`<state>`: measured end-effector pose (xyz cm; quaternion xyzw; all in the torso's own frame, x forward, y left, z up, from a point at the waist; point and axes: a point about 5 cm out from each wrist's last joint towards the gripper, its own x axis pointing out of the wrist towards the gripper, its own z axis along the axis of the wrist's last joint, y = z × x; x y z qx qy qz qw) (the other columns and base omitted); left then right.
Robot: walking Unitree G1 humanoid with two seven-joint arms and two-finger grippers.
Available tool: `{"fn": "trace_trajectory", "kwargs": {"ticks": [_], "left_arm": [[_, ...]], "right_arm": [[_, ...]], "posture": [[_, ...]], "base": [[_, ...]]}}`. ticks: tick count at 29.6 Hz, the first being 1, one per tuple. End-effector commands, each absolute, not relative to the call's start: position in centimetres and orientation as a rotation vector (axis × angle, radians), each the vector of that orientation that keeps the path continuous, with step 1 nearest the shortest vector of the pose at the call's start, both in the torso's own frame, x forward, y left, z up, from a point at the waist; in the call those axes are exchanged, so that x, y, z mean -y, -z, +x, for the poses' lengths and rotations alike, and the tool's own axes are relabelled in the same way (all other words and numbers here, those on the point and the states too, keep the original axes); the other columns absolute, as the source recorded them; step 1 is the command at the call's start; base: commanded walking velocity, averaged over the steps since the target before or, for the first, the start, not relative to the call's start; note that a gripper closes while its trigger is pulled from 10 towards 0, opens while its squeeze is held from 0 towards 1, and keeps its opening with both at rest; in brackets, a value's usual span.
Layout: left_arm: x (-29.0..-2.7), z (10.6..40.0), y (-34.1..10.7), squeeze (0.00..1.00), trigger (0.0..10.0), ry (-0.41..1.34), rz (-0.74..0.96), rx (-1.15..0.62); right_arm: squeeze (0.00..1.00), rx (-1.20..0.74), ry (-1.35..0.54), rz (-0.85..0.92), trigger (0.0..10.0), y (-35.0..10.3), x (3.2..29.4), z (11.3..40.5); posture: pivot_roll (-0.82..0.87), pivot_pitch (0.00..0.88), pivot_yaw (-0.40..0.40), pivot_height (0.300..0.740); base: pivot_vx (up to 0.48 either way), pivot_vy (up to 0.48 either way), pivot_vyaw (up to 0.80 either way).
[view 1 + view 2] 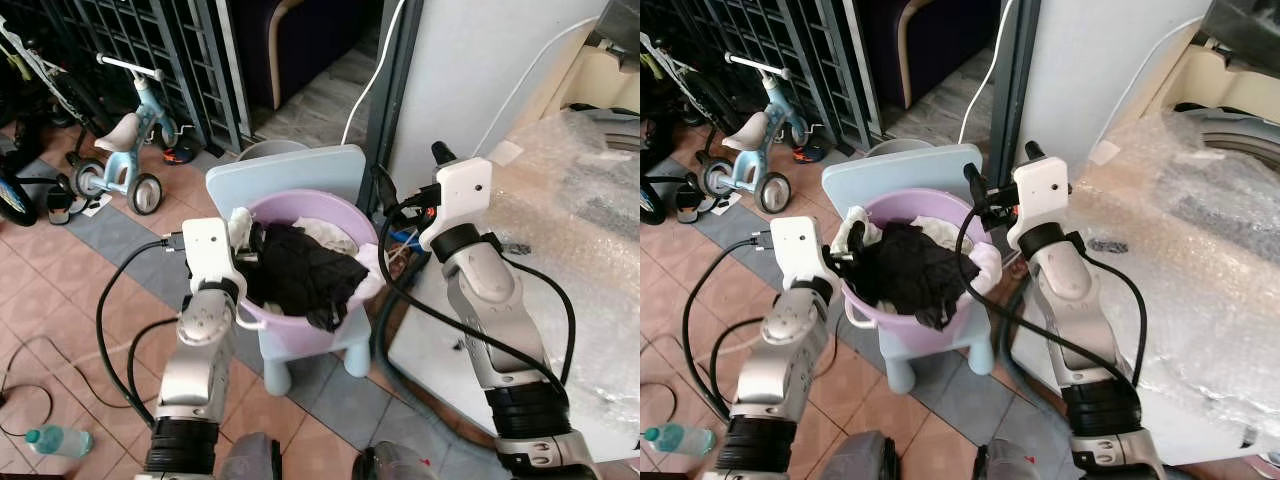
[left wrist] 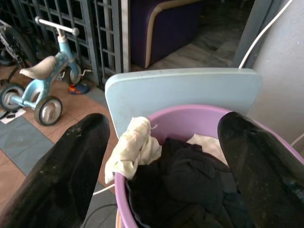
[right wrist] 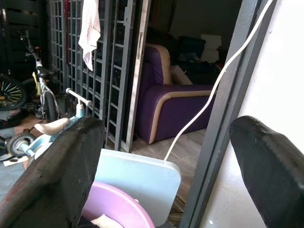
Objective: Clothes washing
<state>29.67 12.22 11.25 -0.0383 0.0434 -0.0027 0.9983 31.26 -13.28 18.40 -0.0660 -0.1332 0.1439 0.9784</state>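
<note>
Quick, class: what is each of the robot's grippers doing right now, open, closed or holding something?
Left gripper: open, empty, at the purple basin's left rim.
Right gripper: open, empty, beside the basin's right side.

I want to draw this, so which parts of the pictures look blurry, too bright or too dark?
Left eye view: sharp, but the bubble wrap glares white. Left wrist view: the fingers are big dark blurs up close, while the purple basin and black clothes are clear. Right wrist view: the room behind the purple sofa is dim.

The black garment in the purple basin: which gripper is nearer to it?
Left. The left gripper is at the basin's rim, beside the black garment; the right gripper is past the opposite rim.
</note>
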Motion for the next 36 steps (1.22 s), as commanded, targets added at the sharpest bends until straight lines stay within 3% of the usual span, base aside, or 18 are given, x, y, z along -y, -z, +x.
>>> {"fn": "trace_trajectory", "kwargs": {"ticks": [1,11,17,31,36], "left_arm": [[-13.1,29.5,-11.2,0.0,10.0,-0.013,-0.053,-0.075],[-14.2,28.9,-10.9,0.0,10.0,-0.033,-0.052,-0.074],[-15.0,28.3,-10.3,0.0,10.0,-0.045,-0.051,-0.1],[-15.6,27.6,-10.0,0.0,10.0,-0.054,-0.049,-0.116],[-15.1,27.5,-10.0,0.0,10.0,-0.046,-0.059,-0.129]], "right_arm": [[0.0,0.297,-0.324,-0.132,10.0,-19.3,12.2,31.1],[0.0,0.205,-0.34,-0.15,10.0,-17.3,11.8,30.6],[0.0,-0.063,-0.299,-0.12,10.0,-12.2,12.7,29.3],[0.0,-0.124,-0.314,-0.097,10.0,-10.7,11.8,28.9],[0.0,-0.194,-0.287,-0.145,10.0,-9.4,12.6,29.0]], "posture": [[-0.01,0.082,0.04,0.74],[0.0,0.086,0.029,0.74],[-0.01,0.085,0.033,0.74],[0.0,0.091,0.031,0.74],[0.01,0.103,0.029,0.74]], "base": [[0.0,0.0,0.0],[0.028,0.0,0.0],[0.348,0.0,0.0],[0.386,0.0,0.31],[0.0,0.0,0.0]]}}
